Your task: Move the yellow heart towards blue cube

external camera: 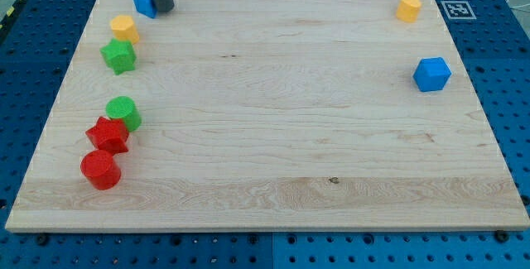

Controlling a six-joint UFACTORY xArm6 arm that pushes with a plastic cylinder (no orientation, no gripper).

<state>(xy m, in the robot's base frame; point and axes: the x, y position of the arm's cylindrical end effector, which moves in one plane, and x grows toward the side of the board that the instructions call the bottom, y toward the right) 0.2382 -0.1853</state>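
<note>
A yellow block (124, 28), which looks hexagonal, lies near the board's top left. A second yellow block (408, 7), of a rounded heart shape, lies at the top right. The blue cube (431, 74) sits at the view's right, below that second yellow block. My tip (164, 9) is at the top left, touching or just beside the right side of a small blue block (143, 2), and above and to the right of the left yellow block. The rod partly hides the small blue block.
Down the board's left side lie a green star-like block (118, 55), a green cylinder (124, 112), a red star-like block (108, 135) and a red cylinder (100, 170). The wooden board (281, 136) lies on a blue perforated table.
</note>
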